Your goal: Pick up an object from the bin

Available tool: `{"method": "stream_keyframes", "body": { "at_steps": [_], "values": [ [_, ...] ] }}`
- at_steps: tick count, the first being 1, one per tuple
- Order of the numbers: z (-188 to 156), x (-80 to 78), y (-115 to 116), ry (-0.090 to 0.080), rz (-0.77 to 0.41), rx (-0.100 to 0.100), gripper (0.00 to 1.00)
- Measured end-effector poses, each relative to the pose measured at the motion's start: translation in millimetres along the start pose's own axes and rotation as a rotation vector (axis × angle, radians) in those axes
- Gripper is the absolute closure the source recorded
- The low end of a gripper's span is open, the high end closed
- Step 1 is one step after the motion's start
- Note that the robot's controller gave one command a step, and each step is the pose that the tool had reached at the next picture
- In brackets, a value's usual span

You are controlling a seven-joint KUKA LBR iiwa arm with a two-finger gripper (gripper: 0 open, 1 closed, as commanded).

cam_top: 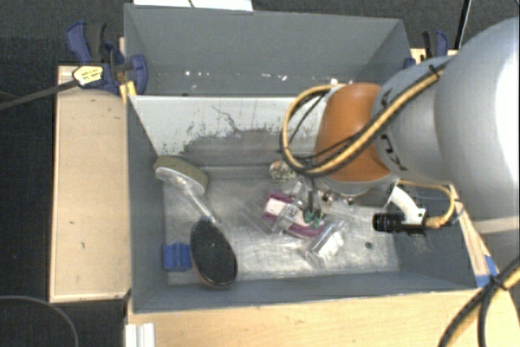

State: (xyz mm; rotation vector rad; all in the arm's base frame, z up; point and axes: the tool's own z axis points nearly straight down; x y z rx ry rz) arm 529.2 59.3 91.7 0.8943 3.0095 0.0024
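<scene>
From above, the arm reaches into the grey metal bin (260,45) from the right, its orange wrist cover (351,134) hanging over the middle of the floor with a looped black-and-yellow cable (291,126) around it. The gripper (310,214) points down beneath that cover, near the centre of the bin floor. Whether it is open or closed I cannot tell, as the cover hides much of it.

Its tip is down among a small cluster of clear-wrapped things. A purple-and-white packet (279,210) lies just to its left, a magenta strip (304,231) lies just below it, and a clear packet with a white piece inside (327,241) lies toward the front edge.

Well apart from these, toward the left wall, lies a clear long-handled tool with a round head (184,175). Near the front left corner sits the tool's black oval grip (214,253), with a small blue block (175,257) just beside it.
</scene>
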Motion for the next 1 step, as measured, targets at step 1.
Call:
{"method": "stream_keyframes", "body": {
  "at_steps": [1],
  "values": [
    [-11.0, -0.2, 0.1, -0.001, -0.002, -0.001, 1.00]
  ]
}}
